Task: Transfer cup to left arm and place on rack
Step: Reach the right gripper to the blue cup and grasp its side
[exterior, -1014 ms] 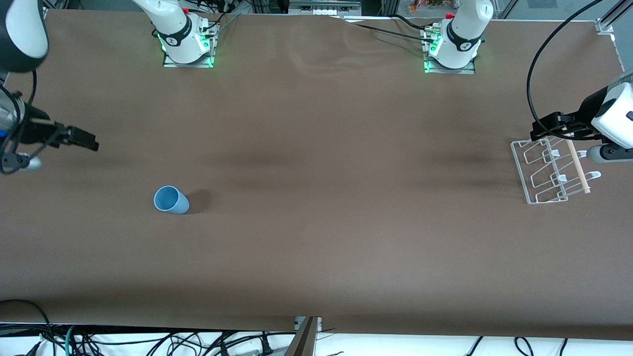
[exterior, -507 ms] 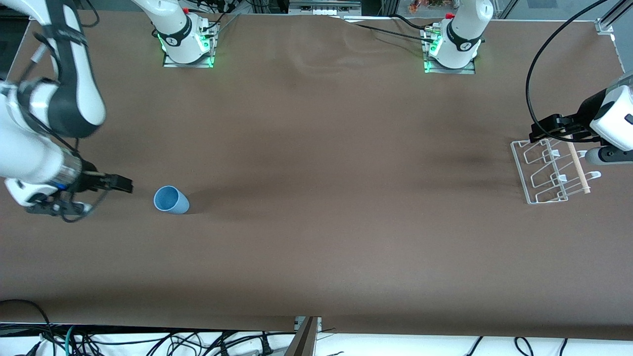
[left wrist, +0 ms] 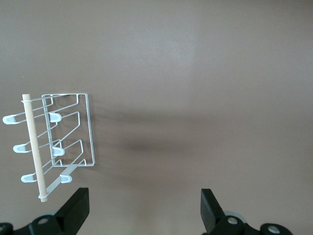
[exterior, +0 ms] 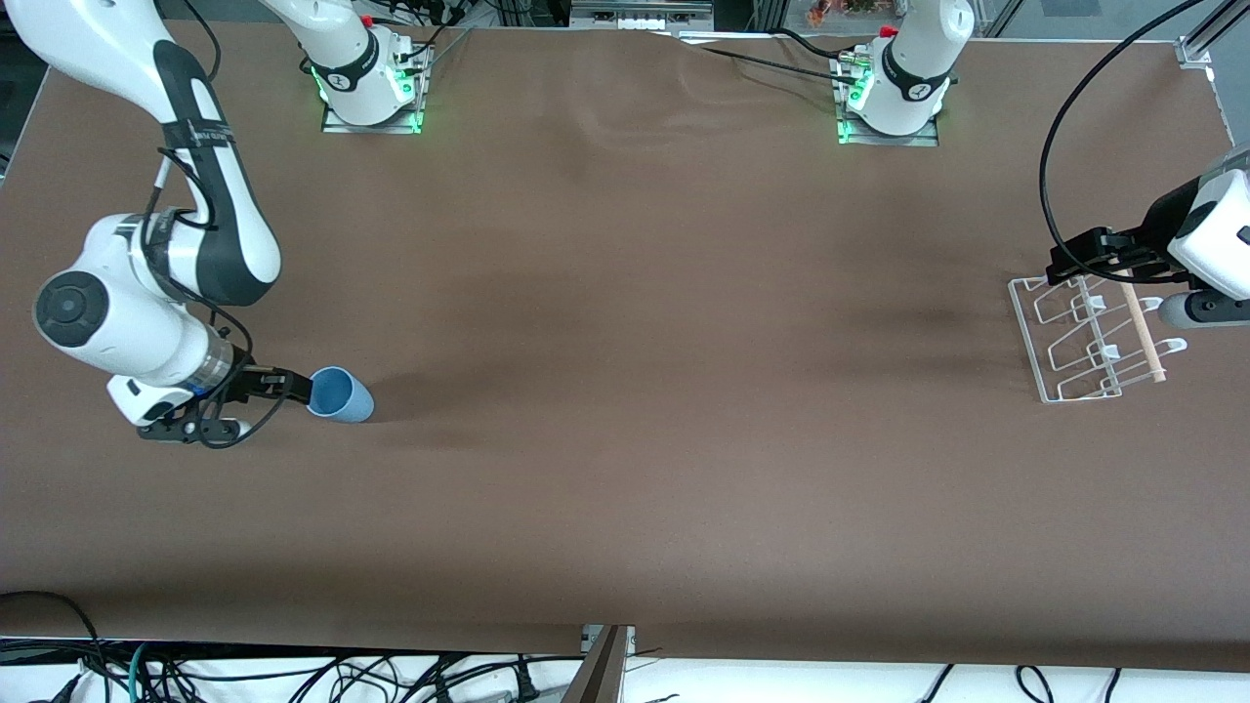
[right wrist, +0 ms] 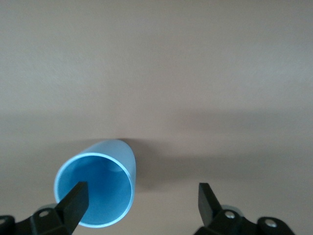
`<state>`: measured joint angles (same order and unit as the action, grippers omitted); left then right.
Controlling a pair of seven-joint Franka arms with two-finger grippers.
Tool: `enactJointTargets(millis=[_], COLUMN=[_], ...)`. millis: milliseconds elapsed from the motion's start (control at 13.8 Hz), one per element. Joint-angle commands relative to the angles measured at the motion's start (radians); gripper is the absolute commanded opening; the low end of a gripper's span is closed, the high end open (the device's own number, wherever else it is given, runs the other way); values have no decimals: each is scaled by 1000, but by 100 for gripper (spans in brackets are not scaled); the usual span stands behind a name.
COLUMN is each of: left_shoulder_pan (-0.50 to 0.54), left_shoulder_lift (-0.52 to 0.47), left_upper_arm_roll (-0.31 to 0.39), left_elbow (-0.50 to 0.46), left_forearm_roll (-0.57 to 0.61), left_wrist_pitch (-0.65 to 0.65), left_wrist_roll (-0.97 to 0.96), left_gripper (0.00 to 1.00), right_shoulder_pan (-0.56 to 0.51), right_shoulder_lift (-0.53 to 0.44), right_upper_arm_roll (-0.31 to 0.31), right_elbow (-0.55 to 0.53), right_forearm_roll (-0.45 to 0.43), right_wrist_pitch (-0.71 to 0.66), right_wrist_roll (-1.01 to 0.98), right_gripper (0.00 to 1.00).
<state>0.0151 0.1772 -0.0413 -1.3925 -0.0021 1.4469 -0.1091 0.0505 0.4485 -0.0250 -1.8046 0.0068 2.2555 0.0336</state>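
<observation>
The light-blue cup [exterior: 344, 397] sits on the brown table toward the right arm's end, with its open mouth facing the right gripper. My right gripper [exterior: 296, 388] is open and right at the cup's rim. In the right wrist view, one finger [right wrist: 73, 201] overlaps the mouth of the cup [right wrist: 102, 171] and the other finger [right wrist: 207, 200] is over bare table, so the cup is not between them. My left gripper [exterior: 1072, 256] waits open and empty over the edge of the white wire rack [exterior: 1072, 337]. The rack [left wrist: 68, 132] also shows in the left wrist view.
The rack's wooden rod [exterior: 1141, 330] runs along its edge toward the left arm's end of the table. A black cable [exterior: 1047, 146] loops above the table near the left gripper. The arm bases [exterior: 369, 86] [exterior: 894, 93] stand along the table's edge farthest from the front camera.
The right arm has swung in from the table's end and brought its open gripper up to the cup's rim. The cup, the rack and the left arm have not moved.
</observation>
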Motion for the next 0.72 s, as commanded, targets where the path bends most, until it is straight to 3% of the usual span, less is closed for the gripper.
enactJointTargets(millis=[0, 290, 507, 579, 652], left_shoulder_pan=[-4, -1, -30, -30, -30], left_shoulder_lift=[15, 31, 39, 42, 42], left_upper_arm_roll=[1, 1, -8, -11, -23], left_elbow=[30, 30, 30, 29, 29], left_forearm_roll=[-16, -47, -49, -49, -52], left_wrist_pitch=[-11, -11, -22, -20, -20], left_wrist_roll=[-14, -9, -7, -3, 8], left_gripper=[100, 100, 100, 100, 100], right_shoulder_pan=[8, 9, 11, 15, 23], right_shoulder_lift=[-8, 44, 55, 56, 56], right_upper_arm_roll=[-1, -1, -1, -1, -1], right_elbow=[-70, -87, -84, -81, -78], right_forearm_roll=[9, 13, 15, 15, 15], right_wrist_pitch=[87, 165, 167, 162, 162], right_wrist_roll=[0, 2, 14, 14, 15], right_gripper=[98, 56, 7, 0, 0])
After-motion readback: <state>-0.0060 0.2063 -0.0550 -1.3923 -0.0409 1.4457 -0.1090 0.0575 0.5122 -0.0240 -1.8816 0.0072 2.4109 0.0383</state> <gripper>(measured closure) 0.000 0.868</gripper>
